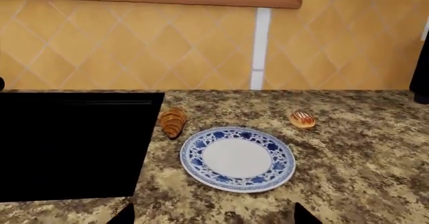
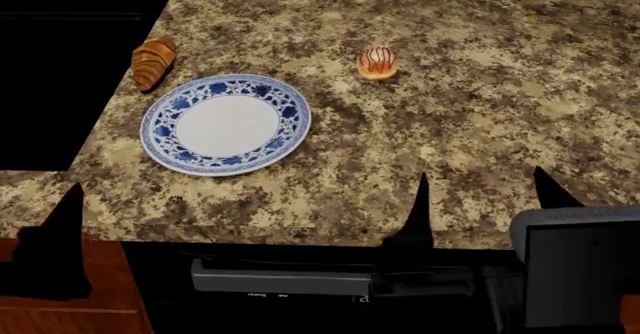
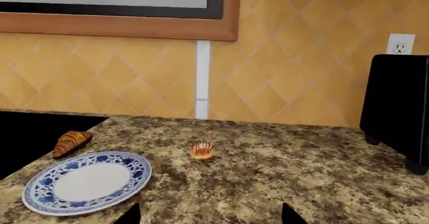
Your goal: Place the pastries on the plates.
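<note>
The long golden-brown croissant (image 2: 153, 62) lies on the speckled granite counter just beyond the far left rim of the white plate with the blue floral rim (image 2: 160, 132). Nothing lies on the plate. The small round cake (image 2: 377, 62) with dark squiggles sits apart, to the plate's far right. My left gripper (image 1: 213, 216) is open over the counter's near edge, facing the plate (image 1: 191, 153), croissant (image 1: 174, 122) and cake (image 1: 302, 119). My right gripper (image 2: 482, 180) is open too, nothing between its fingers, well short of the cake (image 3: 202, 150).
A black recessed surface (image 2: 60, 72) borders the counter at the left, right beside the croissant. A black appliance (image 3: 399, 113) stands at the far right against the tiled wall. The counter's front edge (image 2: 300, 237) runs below the plate, with a dark handle (image 2: 290, 278) under it.
</note>
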Motion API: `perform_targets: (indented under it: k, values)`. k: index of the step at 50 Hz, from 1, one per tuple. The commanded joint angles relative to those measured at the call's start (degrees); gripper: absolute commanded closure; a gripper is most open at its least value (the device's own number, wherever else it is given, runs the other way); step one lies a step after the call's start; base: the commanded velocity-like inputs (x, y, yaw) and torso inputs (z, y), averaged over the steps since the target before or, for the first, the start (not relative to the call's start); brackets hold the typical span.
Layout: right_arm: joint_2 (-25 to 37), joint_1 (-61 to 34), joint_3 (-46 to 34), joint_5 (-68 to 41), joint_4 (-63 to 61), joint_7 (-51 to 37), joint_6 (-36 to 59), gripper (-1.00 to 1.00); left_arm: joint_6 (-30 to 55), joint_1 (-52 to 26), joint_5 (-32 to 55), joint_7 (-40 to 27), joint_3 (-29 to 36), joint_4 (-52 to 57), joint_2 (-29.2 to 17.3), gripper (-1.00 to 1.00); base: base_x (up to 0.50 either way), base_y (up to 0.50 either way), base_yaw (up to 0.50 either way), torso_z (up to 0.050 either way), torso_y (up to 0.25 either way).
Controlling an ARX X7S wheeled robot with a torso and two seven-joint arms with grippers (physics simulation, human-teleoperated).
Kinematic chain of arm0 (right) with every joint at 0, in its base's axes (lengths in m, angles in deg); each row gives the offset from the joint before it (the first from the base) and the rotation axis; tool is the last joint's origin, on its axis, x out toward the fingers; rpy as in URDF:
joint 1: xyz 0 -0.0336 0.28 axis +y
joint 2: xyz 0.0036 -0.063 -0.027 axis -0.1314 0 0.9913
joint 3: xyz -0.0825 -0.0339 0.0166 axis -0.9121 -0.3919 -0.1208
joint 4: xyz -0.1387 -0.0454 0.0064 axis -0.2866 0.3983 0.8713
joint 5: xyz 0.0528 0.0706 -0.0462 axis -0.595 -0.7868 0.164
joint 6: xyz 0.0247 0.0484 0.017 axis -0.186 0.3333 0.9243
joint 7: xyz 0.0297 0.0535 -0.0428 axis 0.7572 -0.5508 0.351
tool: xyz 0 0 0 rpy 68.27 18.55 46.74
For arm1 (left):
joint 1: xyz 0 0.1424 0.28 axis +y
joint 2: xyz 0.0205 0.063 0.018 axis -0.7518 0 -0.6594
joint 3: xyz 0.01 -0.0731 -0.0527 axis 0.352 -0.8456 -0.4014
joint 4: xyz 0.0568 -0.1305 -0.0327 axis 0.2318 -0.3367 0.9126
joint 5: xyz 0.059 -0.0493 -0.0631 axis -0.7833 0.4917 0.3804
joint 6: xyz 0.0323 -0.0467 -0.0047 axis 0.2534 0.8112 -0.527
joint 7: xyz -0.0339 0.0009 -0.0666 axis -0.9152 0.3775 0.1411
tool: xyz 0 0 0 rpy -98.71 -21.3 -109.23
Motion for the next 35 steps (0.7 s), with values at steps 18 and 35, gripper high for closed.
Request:
perform_targets:
  k: [18,35]
  values:
    - [6.9,-15.1,9.9,-25.1,-7.7,-14.5,19.3,-1.00,10.8,-13.7,30.1,-20.3,-8.0,-1.0,-7.1,-1.00,0.00,0.12,0.00,0.000,0.000]
    - [10.8,-26.8,8.1,-44.3,-1.3,-30.1,21.3,-1.00,8.3,-20.3,37.0,-26.8,-3.7,-5.3,-10.3,-1.00,0.37,0.00,0.00,0.000,0.000]
